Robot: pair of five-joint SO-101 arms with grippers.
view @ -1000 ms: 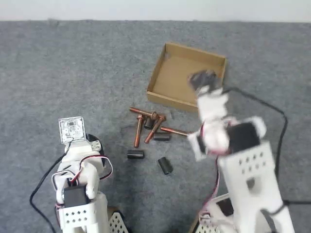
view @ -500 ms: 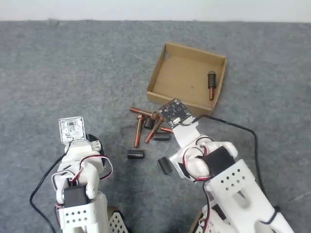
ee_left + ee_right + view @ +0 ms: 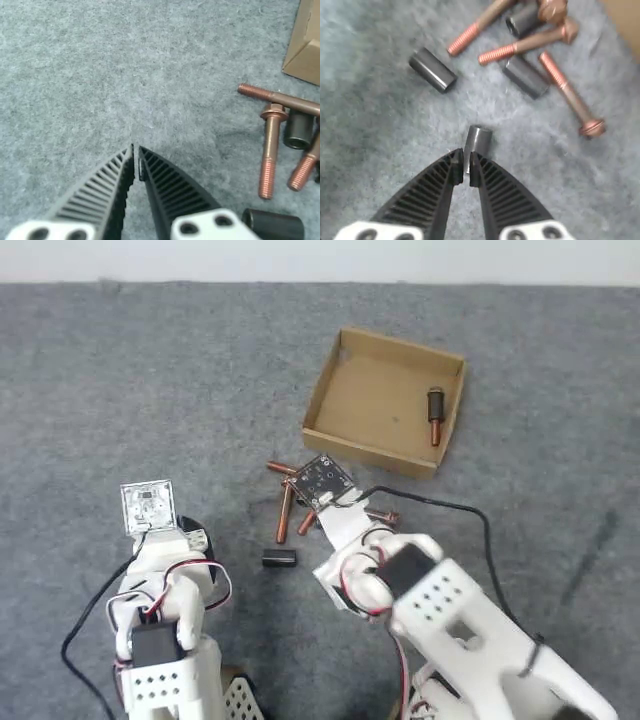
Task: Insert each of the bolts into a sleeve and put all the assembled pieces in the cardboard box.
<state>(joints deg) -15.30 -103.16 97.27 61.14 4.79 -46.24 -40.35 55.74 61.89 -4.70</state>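
Several copper bolts (image 3: 525, 44) and black sleeves (image 3: 432, 70) lie scattered on the grey carpet in front of the cardboard box (image 3: 322, 390). One bolt fitted in a sleeve (image 3: 436, 416) lies inside the box by its right wall. My right gripper (image 3: 462, 164) is shut with empty fingers, low over the pile, its tips just short of a loose sleeve (image 3: 478, 141). Over bare carpet, my left gripper (image 3: 136, 150) is shut and empty, with a bolt (image 3: 270, 150) and a sleeve (image 3: 299, 131) off to its side.
The right arm (image 3: 400, 585) covers part of the pile in the high view. A lone sleeve (image 3: 278, 558) lies between the two arms. The left arm (image 3: 160, 610) sits at the near left. Carpet stretches open to the left and right.
The right arm has swung back from over the box and down to the pile. The assembled piece stays in the box. The left arm has not moved.
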